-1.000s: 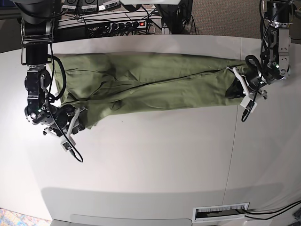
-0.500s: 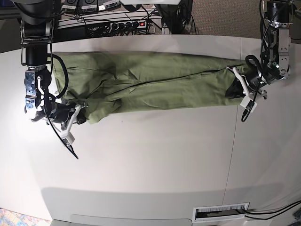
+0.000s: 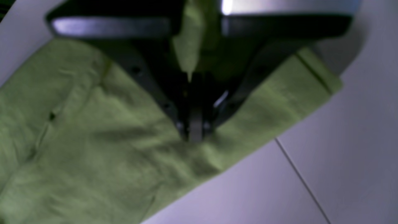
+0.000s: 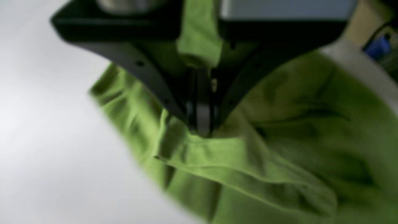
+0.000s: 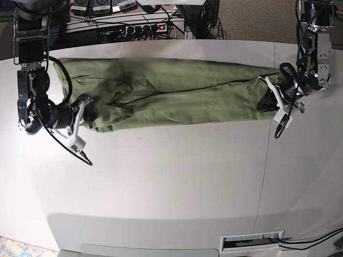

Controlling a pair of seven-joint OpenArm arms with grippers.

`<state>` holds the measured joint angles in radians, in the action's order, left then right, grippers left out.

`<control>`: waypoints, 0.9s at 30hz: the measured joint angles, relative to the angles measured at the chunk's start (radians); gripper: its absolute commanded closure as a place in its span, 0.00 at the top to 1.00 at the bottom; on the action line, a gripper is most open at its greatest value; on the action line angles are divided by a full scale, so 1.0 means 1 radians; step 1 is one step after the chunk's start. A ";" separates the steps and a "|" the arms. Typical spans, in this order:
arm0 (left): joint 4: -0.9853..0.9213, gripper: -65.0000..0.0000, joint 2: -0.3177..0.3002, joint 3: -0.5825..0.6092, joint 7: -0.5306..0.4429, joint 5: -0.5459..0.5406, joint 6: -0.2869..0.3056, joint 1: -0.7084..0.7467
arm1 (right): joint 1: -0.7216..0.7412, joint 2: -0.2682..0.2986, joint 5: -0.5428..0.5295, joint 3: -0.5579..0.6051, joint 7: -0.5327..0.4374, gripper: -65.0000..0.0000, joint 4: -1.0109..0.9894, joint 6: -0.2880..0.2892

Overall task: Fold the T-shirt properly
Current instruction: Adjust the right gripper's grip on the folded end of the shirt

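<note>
On table (image 5: pixel 177 176), T-shirt (image 5: pixel 177 96), both ends pinched.

The white table (image 5: pixel 177 182) carries the green T-shirt (image 5: pixel 177 96), stretched lengthwise.

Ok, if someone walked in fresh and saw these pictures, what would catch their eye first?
A long green T-shirt stretched across the far half of the white table, bunched into a band. Each end is pinched by a gripper: the right gripper at the base view's left, the left gripper at its right. Both wrist views show shut jaws with cloth between them.
</note>
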<state>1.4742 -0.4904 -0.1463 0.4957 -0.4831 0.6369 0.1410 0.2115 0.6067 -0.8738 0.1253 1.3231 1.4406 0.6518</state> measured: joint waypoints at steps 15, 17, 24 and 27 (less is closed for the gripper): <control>0.000 0.00 0.000 0.000 -0.003 0.000 0.000 0.000 | -0.050 0.080 0.026 0.000 -0.010 0.16 0.048 0.000; -0.001 0.11 -0.002 0.000 0.005 -0.027 0.023 0.000 | -0.051 0.077 0.070 0.000 -0.026 0.16 0.048 0.000; 0.071 0.29 -0.059 0.001 0.158 -0.310 0.056 0.005 | -0.094 0.025 0.193 0.000 -0.106 0.16 0.045 0.000; 0.113 0.29 -0.086 -0.011 0.232 -0.328 0.056 0.003 | -0.103 0.011 0.225 0.000 -0.109 0.15 0.045 0.000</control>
<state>1.5871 -0.5762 -0.1577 0.7273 -0.8116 0.6926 0.1436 0.1085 0.6174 -0.6491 0.1253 1.2144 1.4860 0.6514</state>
